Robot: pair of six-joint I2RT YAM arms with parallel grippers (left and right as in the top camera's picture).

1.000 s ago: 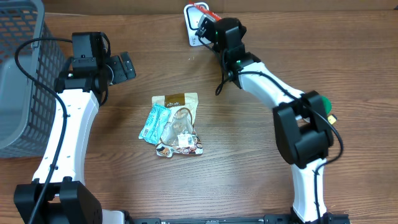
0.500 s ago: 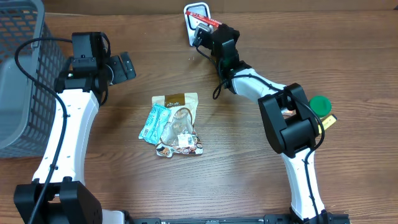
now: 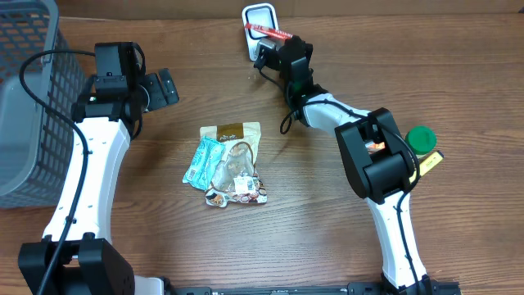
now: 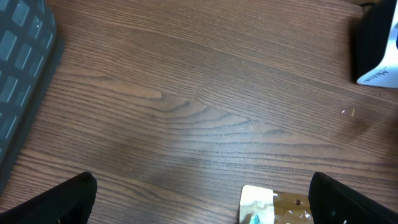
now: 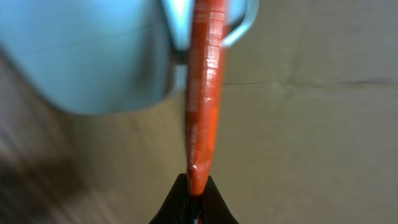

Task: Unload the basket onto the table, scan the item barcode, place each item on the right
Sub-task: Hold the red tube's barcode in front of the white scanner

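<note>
1. Snack pouches [image 3: 229, 164] lie untouched on the bench [image 3: 327, 238]; beyond them the left claw [image 3: 162, 87] hangs released.
2. Farther off, the right claw [image 3: 277, 43] grasps the red packet [image 3: 270, 33], which is held across the scanner [image 3: 259, 16] window.
3. The pass is still under way.

Observed: left arm [image 3: 84, 168] and right arm [image 3: 399, 242] have white link shells, black joint housings, black cables looped alongside. left gripper [image 3: 161, 88] all black, blocky fingers
</note>
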